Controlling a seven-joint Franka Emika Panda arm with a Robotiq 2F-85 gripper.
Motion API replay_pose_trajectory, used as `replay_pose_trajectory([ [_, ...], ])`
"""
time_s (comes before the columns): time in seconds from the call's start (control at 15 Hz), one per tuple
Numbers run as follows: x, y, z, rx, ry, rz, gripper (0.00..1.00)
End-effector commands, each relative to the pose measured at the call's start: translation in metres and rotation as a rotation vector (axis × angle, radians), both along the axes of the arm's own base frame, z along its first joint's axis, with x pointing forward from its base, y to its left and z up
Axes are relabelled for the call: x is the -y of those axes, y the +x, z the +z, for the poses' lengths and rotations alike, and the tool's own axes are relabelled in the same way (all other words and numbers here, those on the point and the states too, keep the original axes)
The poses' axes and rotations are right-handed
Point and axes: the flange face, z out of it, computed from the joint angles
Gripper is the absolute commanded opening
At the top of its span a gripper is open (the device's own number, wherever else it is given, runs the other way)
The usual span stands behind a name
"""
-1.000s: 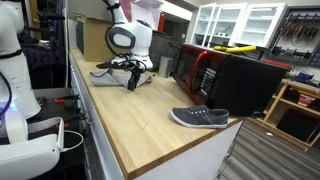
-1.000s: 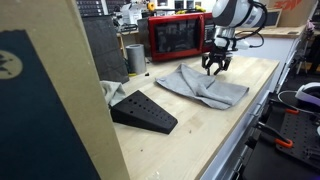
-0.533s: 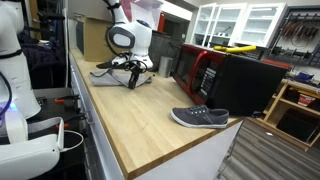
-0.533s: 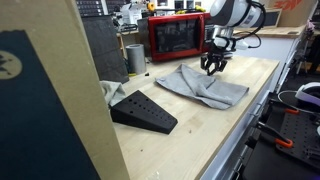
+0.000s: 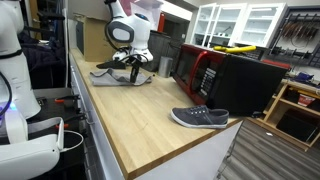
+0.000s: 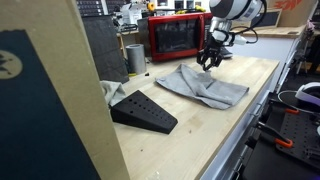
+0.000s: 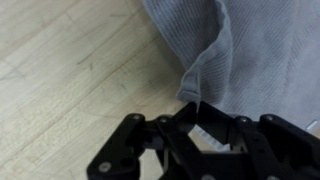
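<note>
While clamping a raised fold of grey cloth (image 7: 260, 50) in the pincer (image 7: 200, 115), hovers low over the bench (image 6: 205, 145), close to the red microwave (image 6: 178, 38). Has remaining cloth spread flat beneath, bare wood toward the near edge, black wedge (image 6: 145, 110) well apart.

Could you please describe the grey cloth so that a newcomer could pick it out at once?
On the long wooden bench, look in front of the red microwave. The grey cloth lies crumpled there, one fold pinched up in the robot's hand; unlike the hard black wedge beside it, it is soft, pale and wrinkled.
</note>
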Motion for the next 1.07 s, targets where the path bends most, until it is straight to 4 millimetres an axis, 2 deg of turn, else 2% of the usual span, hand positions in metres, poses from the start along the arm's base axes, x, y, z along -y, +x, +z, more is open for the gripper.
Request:
replay_pose_trajectory([
  [0.0,-0.015,-0.003,0.051,0.091,0.034,0.015,0.03],
  [0.27,-0.036,0.008,0.085,0.142,0.088,0.01,0.03],
  [0.8,-0.091,0.03,0.117,0.159,0.209,0.07,0.03],
  [1.0,-0.106,0.038,0.129,0.172,0.217,0.095,0.03],
])
